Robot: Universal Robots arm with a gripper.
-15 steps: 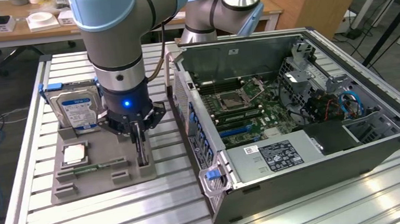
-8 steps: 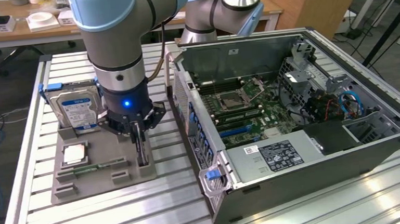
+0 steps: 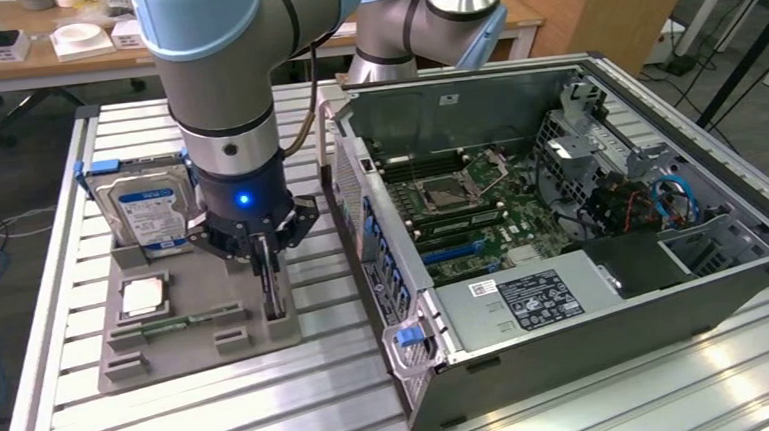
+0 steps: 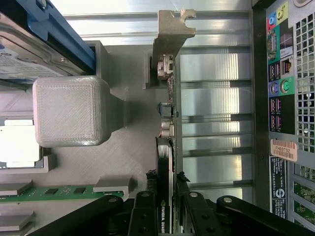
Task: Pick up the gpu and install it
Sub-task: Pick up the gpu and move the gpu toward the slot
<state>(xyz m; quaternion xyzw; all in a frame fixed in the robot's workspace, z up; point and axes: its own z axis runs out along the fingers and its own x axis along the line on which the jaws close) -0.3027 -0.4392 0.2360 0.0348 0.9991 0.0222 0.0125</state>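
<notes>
At the grey holder's [image 3: 186, 356] edge nearest the computer case [image 3: 604, 292], the gpu [image 4: 165, 152] stands on edge in its slot, the gripper [image 4: 166, 196] clamped on both faces. Held far from its bracket [image 4: 170, 34], it could tilt and snag the holder.

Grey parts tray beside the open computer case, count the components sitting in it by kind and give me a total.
hard drive: 1
CPU: 1
memory stick: 1
gpu: 1
Total: 4
</notes>
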